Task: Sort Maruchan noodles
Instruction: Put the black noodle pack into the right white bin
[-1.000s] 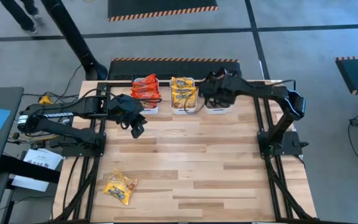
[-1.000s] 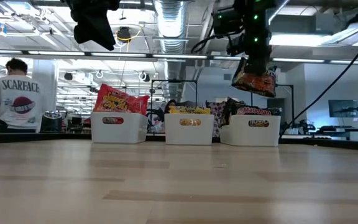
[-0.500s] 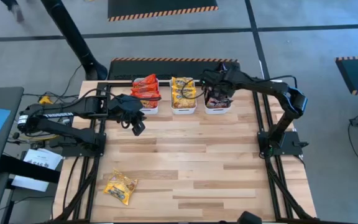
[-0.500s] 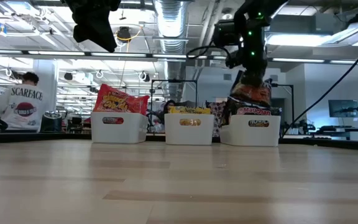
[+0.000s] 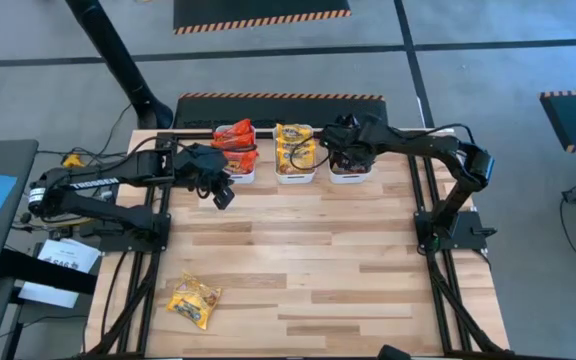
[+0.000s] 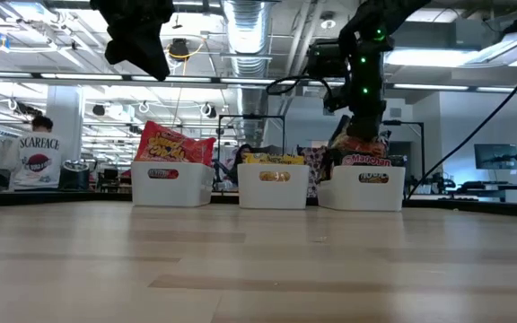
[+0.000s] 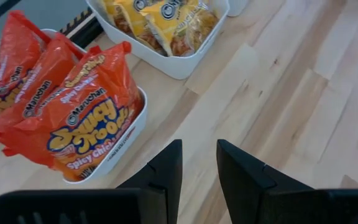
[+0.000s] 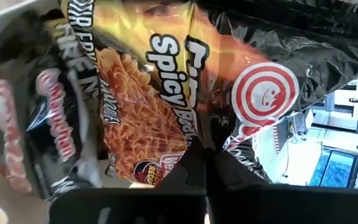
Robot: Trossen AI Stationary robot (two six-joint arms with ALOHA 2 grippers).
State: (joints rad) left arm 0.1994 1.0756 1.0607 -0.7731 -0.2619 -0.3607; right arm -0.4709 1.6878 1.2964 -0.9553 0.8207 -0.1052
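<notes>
- Three white tubs stood in a row at the far edge of the wooden surface (image 5: 298, 260): the left tub (image 5: 240, 175) held red packets (image 5: 234, 140), the middle tub (image 5: 296, 177) held yellow packets (image 5: 295, 146), and the right tub (image 5: 352, 176) held dark packets (image 6: 359, 158).
- The right gripper (image 5: 346, 152) was down over the right tub, its fingers (image 8: 194, 168) pressed together on a dark packet (image 8: 166, 99) with "Spicy" print.
- In the right wrist view that packet filled the frame, with another dark packet (image 8: 48, 130) just beside it.
- In the low view the right gripper (image 6: 359, 135) sat at the tub's rim, with the held packet among the others there.
- The left gripper (image 5: 220, 192) hung above the surface just in front of the left tub, holding nothing.
- Its fingers (image 7: 163, 174) stood a little apart, with bare wood showing through the gap.
- The left wrist view showed the red packets (image 7: 79, 118) leaning upright in their tub and the yellow ones (image 7: 166, 25) in the tub next to it.
- One yellow packet (image 5: 193, 301) lay alone near the front left corner of the surface, well apart from the tubs and both arms.
- A person (image 6: 32, 160) in a white printed shirt showed in the room beyond, at the low view's left.
</notes>
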